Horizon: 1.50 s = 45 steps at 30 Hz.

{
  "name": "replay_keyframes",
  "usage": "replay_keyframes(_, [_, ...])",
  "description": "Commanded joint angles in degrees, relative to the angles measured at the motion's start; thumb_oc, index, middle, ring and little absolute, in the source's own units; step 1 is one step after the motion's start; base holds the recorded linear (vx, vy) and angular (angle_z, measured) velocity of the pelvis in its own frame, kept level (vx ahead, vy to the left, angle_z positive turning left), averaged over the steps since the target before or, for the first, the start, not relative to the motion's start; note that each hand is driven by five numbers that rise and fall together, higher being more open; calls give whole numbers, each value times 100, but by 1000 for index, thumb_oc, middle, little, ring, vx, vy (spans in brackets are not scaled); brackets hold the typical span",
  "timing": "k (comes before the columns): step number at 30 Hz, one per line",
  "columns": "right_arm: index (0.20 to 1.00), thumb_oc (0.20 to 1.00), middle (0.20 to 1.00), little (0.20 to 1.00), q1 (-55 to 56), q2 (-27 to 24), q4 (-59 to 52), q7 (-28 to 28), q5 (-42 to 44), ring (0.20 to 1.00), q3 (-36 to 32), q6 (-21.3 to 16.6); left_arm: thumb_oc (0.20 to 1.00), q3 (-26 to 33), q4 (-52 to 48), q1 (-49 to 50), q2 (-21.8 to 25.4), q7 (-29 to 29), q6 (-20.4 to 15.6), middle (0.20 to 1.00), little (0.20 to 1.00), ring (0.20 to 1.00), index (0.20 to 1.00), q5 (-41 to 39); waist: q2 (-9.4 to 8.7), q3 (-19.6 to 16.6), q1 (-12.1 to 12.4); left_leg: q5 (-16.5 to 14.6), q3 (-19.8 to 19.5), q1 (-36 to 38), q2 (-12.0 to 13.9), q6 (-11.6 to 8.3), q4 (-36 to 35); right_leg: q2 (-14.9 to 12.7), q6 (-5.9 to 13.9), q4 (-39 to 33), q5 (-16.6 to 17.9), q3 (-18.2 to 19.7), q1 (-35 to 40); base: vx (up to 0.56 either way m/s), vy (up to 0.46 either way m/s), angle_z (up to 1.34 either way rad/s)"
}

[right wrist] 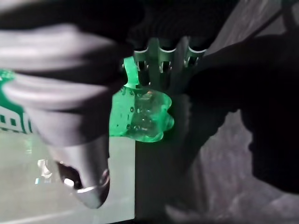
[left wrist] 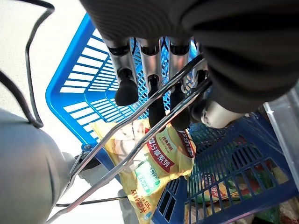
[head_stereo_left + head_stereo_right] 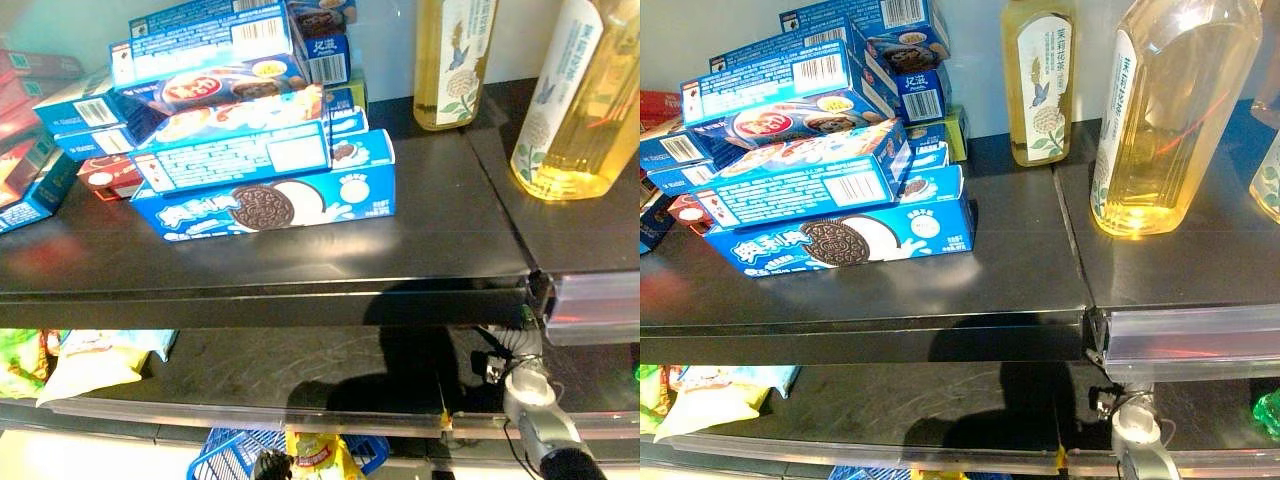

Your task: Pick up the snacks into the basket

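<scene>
My left hand point(image 2: 154, 93) curls round the blue lattice basket's point(image 2: 79, 79) thin wire handle point(image 2: 140, 140); a glossy yellow snack bag point(image 2: 149, 172) lies inside. I can't tell my right hand's point(image 1: 161, 60) fingers.

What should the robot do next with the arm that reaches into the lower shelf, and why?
Probably leave the green bottle and move left along the shelf towards the snack bags. The right hand is right at that bottle, though whether it grips it cannot be told. The left hand holds the blue basket by its wire handle, with a yellow snack bag already inside.
</scene>
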Motion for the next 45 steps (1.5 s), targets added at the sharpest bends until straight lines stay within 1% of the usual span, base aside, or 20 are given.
replay_keyframes(1, [1000, 1000, 1000, 1000, -876, 25, 210, 3, -123, 1000, 202, -114, 200, -576, 335, 197, 695, 289, 149, 200, 200, 200, 200, 360, -276, 15, 311, -348, -271, 57, -350, 164, 9, -508, 471, 60, -103, -51, -28, 2, 10, 6])
replay_keyframes(7, [1000, 1000, 1000, 1000, -1639, -151, 567, -100, -366, 1000, 561, 98, 200, -755, 330, 191, 720, 331, 148, 200, 200, 200, 200, 305, -253, 62, 451, -312, -370, -34, -390, 181, 9, -543, 456, 60, -61, -101, -61, -3, 8, 5])
replay_keyframes(10, [1000, 1000, 1000, 1000, -1764, -148, 554, -69, -367, 1000, 662, 112, 200, -761, 345, 184, 720, 348, 144, 200, 200, 200, 200, 273, -258, 77, 476, -299, -407, -74, -409, 190, 9, -554, 456, 63, -54, -130, -77, -7, 6, 13])
replay_keyframes(14, [1000, 1000, 1000, 1000, -1858, -74, 517, -24, -388, 1000, 796, 123, 200, -774, 341, 173, 729, 367, 133, 200, 200, 200, 200, 216, -281, 109, 509, -277, -441, -128, -409, 199, 13, -557, 443, 84, -57, -162, -107, -4, 10, 7])
replay_keyframes(18, [1000, 1000, 1000, 1000, -1871, 123, 459, 131, -401, 1000, 1025, 142, 200, -784, 318, 105, 728, 415, 146, 200, 200, 200, 200, 167, -335, 182, 566, -249, -523, -202, -404, 213, 20, -558, 428, 113, -57, -208, -151, -7, 3, 7])
replay_keyframes(19, [878, 878, 878, 878, -1871, 124, 459, 131, -401, 878, 1025, 142, 200, -783, 317, 106, 729, 415, 147, 200, 200, 200, 200, 167, -336, 181, 563, -249, -525, -203, -404, 213, 21, -559, 428, 113, -57, -211, -151, 0, 0, 0])
replay_keyframes(20, [878, 878, 878, 878, -1871, 124, 459, 131, -401, 878, 1025, 142, 200, -783, 317, 106, 729, 415, 147, 200, 200, 200, 200, 167, -336, 181, 563, -249, -525, -203, -404, 213, 21, -559, 428, 113, -57, -211, -151, -9, 7, 3])
replay_keyframes(21, [329, 329, 329, 329, -1815, 210, 455, 169, -356, 329, 1048, 119, 200, -763, 323, 86, 729, 436, 146, 200, 200, 200, 200, 153, -351, 198, 582, -239, -541, -227, -409, 217, 19, -559, 430, 109, -49, -231, -161, -11, 14, 3])
replay_keyframes(22, [200, 200, 200, 200, -1752, 269, 424, 190, -324, 200, 1055, 104, 200, -746, 321, 70, 733, 446, 157, 200, 200, 200, 200, 152, -372, 195, 594, -233, -557, -246, -408, 217, 15, -561, 434, 104, -47, -239, -173, -11, 14, 3])
replay_keyframes(26, [200, 200, 200, 200, -1645, 334, 384, 234, -294, 200, 1053, 89, 200, -714, 334, 53, 738, 459, 160, 200, 200, 200, 200, 155, -402, 191, 596, -228, -569, -266, -413, 219, 11, -564, 432, 102, -42, -254, -187, 0, 0, 0])
replay_keyframes(30, [200, 200, 200, 200, -1184, 442, 70, 344, -281, 200, 1001, 60, 200, -594, 339, 27, 748, 486, 178, 200, 200, 200, 200, 161, -479, 182, 570, -228, -589, -276, -411, 221, 9, -581, 432, 104, -35, -265, -174, -2, 4, 2])
replay_keyframes(36, [200, 200, 200, 200, -354, 482, -587, 584, -397, 200, 886, 2, 200, -377, 434, -1, 763, 481, 216, 200, 200, 200, 200, 226, -592, 127, 456, -269, -543, -200, -398, 214, 9, -575, 440, 106, -58, -259, -117, 1, 0, 3])
replay_keyframes(39, [200, 200, 200, 200, 264, 467, -1152, 802, -370, 200, 736, -60, 200, -231, 461, 0, 782, 481, 240, 200, 200, 200, 200, 268, -672, 87, 355, -285, -521, -150, -366, 200, 9, -542, 429, 109, -93, -234, -76, -4, -6, -1])
replay_keyframes(45, [200, 200, 200, 200, 930, 454, -1618, 1052, -256, 200, 541, -155, 200, -62, 462, 29, 812, 461, 244, 200, 200, 200, 200, 294, -747, 30, 251, -291, -498, -90, -305, 172, 9, -489, 412, 140, -140, -219, -29, -1, -5, 0])
